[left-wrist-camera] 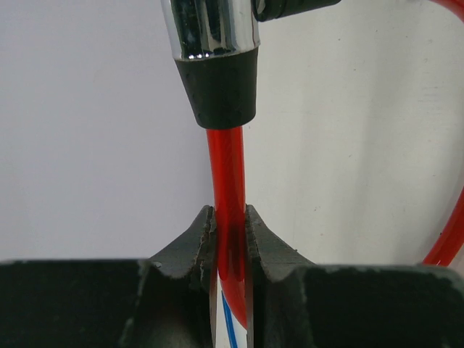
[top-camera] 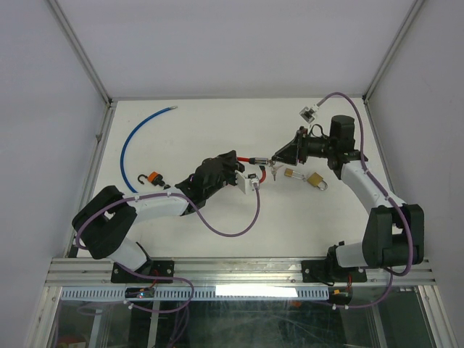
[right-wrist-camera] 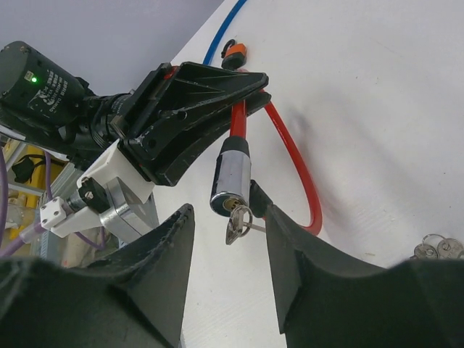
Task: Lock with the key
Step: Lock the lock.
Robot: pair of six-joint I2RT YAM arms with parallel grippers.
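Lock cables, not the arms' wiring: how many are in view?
2. A blue cable curves across the table's far left; a red cable is at centre, clamped in the left gripper. Others may be hidden.

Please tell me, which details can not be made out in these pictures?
- Right wrist view: the blade of the key is hidden inside the lock cylinder; whether the right gripper touches the key is unclear.
- Left wrist view: the top edge cuts off the cylinder; the left gripper hides part of the red cable.
- Top view: the key is too small, beside the right gripper.
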